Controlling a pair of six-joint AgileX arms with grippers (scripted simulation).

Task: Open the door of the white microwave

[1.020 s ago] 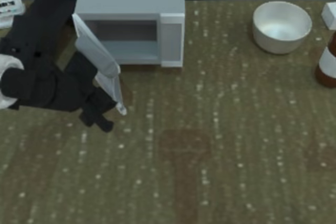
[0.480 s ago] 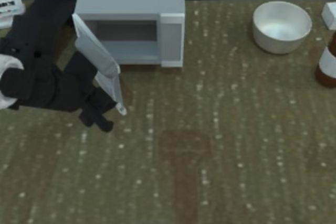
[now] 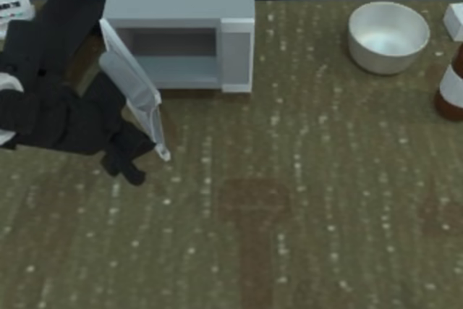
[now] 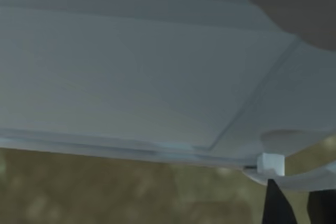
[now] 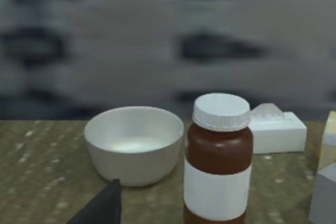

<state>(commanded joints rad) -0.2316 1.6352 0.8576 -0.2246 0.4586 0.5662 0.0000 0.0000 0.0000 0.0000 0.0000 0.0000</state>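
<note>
Here left gripper [image 3: 137,155] touches the door [image 3: 134,92] free edge; finger spread unreadable. Door ajar on the white microwave [image 3: 181,5]. Bowl [image 3: 388,36] at 3 o'clock

The white microwave [image 3: 181,19] is cut off by the top view's upper edge, so its back cannot be seen, and the depth of its cavity is lost in shadow. The door [image 3: 134,92] hides part of the left tool [image 3: 130,157] beside it, and whether that tool's fingers pinch the door's edge cannot be told. In the left wrist view the door [image 4: 131,77] fills most of the picture, blurred, running past three edges. Right of the microwave, the brown bottle [image 3: 450,92] and a white box [image 3: 454,19] are cropped by the top view's right edge. The right tool [image 5: 100,208] shows only one dark tip.
</note>
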